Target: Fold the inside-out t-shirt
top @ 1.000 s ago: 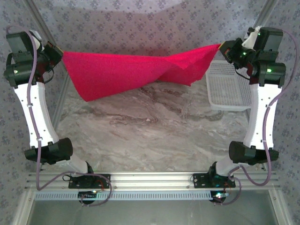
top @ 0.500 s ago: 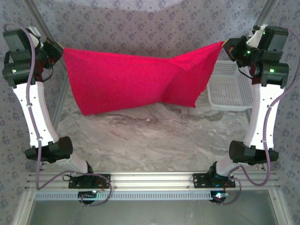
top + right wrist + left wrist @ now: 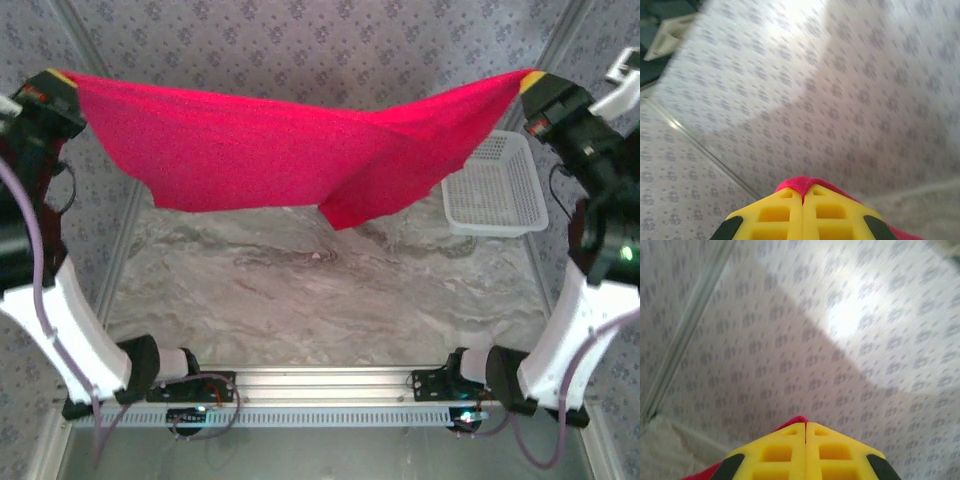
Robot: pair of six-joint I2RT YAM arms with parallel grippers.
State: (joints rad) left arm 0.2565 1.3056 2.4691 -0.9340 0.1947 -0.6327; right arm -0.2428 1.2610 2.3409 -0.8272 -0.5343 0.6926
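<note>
Jaws on the left gripper [image 3: 62,82] and the right gripper [image 3: 533,80] are pressed together, each pinching a corner of the bright red, soft fabric t-shirt [image 3: 250,150]. The shirt hangs stretched between them, high above the marbled grey table [image 3: 330,300], with a fold drooping right of centre. It looks light and limp and will likely drape and twist, so corners and hems seem the best holds. Count: one t-shirt, one white plastic lattice basket [image 3: 497,190] at the far right, two grippers.
</note>
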